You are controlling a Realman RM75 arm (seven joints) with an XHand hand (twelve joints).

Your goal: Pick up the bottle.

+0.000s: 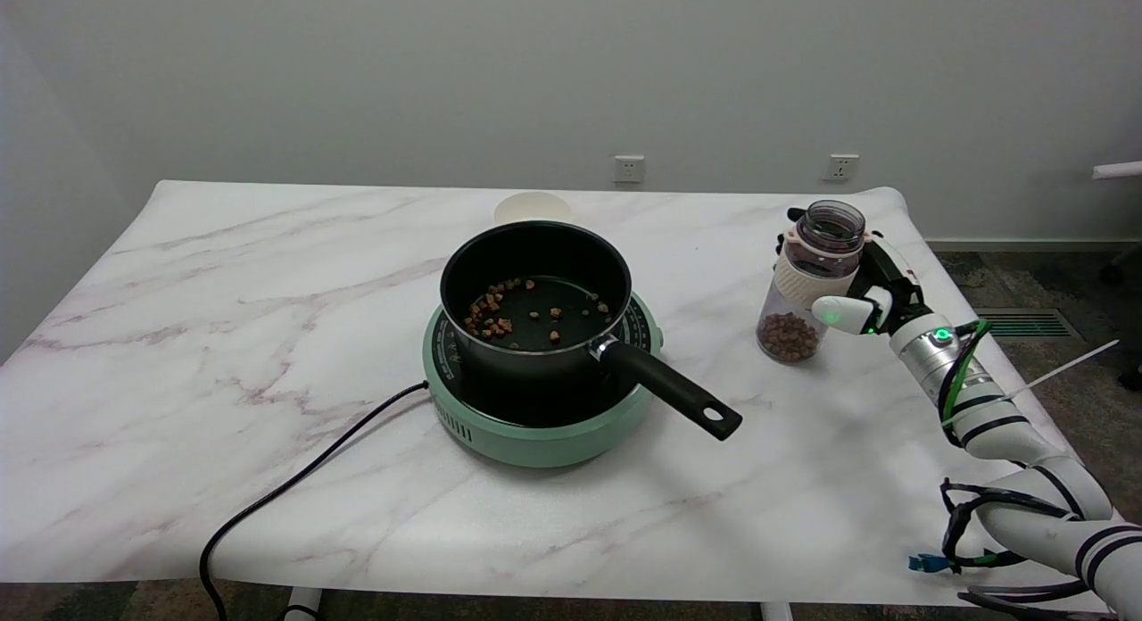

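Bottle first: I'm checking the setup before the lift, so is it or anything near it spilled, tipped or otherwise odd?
Nothing is spilled. The bottle stands on the table with no cap, brown pellets at its bottom, and is upright. The right robot hand is open around it, not yet closed. Similar pellets lie in the pot on the green cooker.

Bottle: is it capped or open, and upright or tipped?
Open and upright. The bottle shows a bare round mouth with no cap, and it stands on the table, brown pellets settled at its bottom.
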